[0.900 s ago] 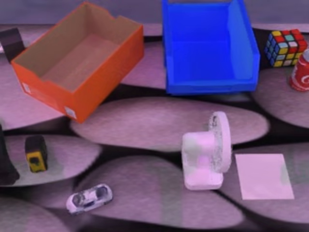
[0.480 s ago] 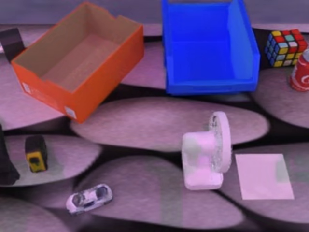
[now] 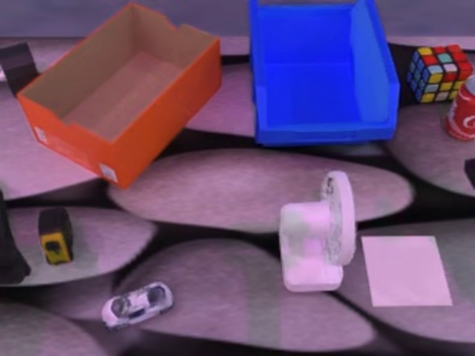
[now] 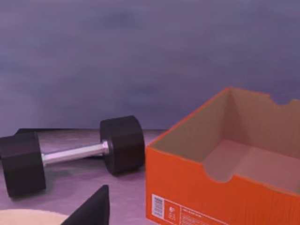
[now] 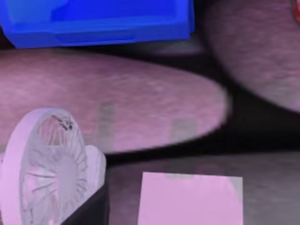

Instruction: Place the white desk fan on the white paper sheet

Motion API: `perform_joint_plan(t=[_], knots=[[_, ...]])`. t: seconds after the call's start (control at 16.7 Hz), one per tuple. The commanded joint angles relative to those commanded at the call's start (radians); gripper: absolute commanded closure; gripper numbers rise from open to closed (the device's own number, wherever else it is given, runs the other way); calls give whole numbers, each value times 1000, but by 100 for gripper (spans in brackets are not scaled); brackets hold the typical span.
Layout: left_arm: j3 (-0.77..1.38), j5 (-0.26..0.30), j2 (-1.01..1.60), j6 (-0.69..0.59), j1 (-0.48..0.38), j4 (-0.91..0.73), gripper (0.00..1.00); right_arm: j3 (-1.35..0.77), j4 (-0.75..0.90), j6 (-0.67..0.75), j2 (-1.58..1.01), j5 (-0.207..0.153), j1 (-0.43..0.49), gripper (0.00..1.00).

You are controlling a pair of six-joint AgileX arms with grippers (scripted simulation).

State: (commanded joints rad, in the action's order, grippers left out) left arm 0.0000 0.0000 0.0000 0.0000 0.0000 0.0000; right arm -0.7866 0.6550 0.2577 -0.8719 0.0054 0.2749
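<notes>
**Fan beside the sheet, not on it**

Nearest us on the counter (image 3: 245,185) lies a toy car (image 3: 137,303) at the left. Farther right, the white desk fan (image 3: 318,233) stands upright just left of the white paper sheet (image 3: 405,270), apart from it. Our left hand (image 3: 9,252) sits at the counter's left edge beside a tape measure (image 3: 56,236); our right hand (image 3: 470,172) barely shows at the right edge. We cannot tell whether either hand is spread. Beyond stand an orange shoebox (image 3: 122,89), a blue bin (image 3: 319,70), a Rubik's cube (image 3: 438,73) and a red can (image 3: 464,110).
</notes>
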Motion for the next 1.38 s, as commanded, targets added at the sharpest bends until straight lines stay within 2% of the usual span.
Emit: perform_joint_plan(t=[0.42, 0.72, 0.96, 1.38], knots=[[0, 0, 0, 0, 0, 0, 0, -614, 480, 196, -706, 1, 204, 0], [0, 0, 0, 0, 0, 0, 0, -921, 691, 288, -1016, -2, 303, 0], [0, 0, 0, 0, 0, 0, 0, -1006, 745, 313, -1092, -3, 331, 0], [0, 0, 0, 0, 0, 0, 0, -964, 704, 310, -1090, -3, 329, 0]])
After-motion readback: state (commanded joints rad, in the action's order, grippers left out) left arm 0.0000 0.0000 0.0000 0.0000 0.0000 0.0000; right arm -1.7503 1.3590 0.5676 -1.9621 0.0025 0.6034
